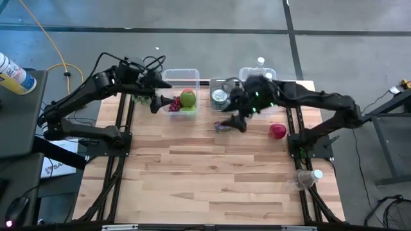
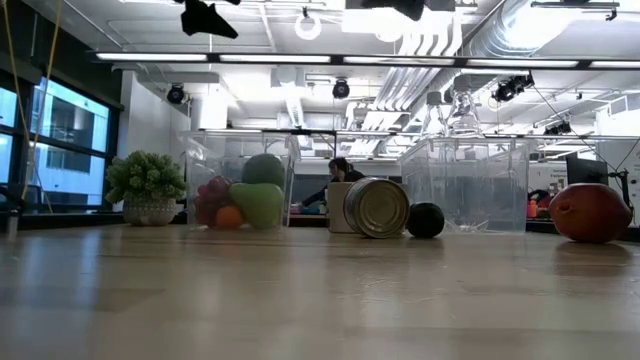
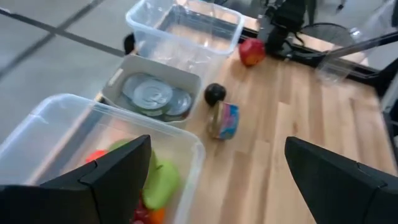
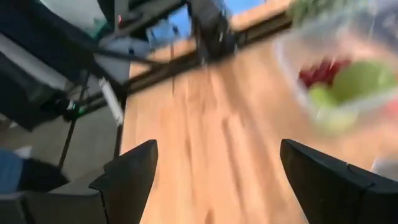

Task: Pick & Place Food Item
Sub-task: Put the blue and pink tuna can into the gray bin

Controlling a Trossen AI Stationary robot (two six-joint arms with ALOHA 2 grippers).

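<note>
Apple (image 1: 277, 131) is lying on table (image 1: 212, 179), untouched. Left gripper (image 3: 211, 180) is hovering over fruit bin (image 1: 180, 92), fingers apart, empty. Right gripper (image 4: 217, 180) is hovering near can (image 1: 225, 126), fingers apart, empty.

Light wood-plank table (image 1: 212, 179). On it along the far edge: clear bin (image 1: 181, 96) of fruit, grey tray (image 1: 221, 90) of cans, second clear bin (image 1: 260, 74). Nearer: tipped can (image 1: 225, 126), small dark ball (image 3: 215, 93), red apple (image 1: 277, 131).
</note>
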